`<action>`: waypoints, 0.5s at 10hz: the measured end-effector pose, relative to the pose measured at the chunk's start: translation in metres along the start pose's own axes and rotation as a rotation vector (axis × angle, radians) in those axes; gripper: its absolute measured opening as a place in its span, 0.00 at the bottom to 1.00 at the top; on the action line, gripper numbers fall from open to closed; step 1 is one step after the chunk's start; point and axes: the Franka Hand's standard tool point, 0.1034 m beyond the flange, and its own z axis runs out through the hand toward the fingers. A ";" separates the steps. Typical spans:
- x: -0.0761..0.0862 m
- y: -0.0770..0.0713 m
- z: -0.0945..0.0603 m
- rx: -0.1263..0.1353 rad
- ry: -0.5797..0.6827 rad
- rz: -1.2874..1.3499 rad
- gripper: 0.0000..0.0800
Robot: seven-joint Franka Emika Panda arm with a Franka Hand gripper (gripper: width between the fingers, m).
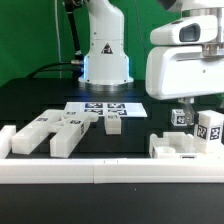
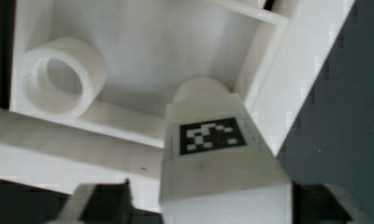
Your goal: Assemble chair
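Wrist view: tagged white chair bar (image 2: 216, 150) stands between the fingers (image 2: 99, 208).
Fingers: flanking it; cannot tell whether gripping.

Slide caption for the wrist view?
Wrist view: gripper straddles a tagged white chair piece; a white part with a round hole lies beyond.

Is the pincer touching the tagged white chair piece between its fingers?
Cannot tell. Wrist view: the tagged chair piece sits inside the pincer, but the finger edges are blurred.
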 end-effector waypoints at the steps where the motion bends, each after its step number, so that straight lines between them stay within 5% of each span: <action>1: 0.000 0.000 0.000 0.000 0.000 0.025 0.36; 5: 0.000 0.001 0.000 0.013 0.001 0.324 0.36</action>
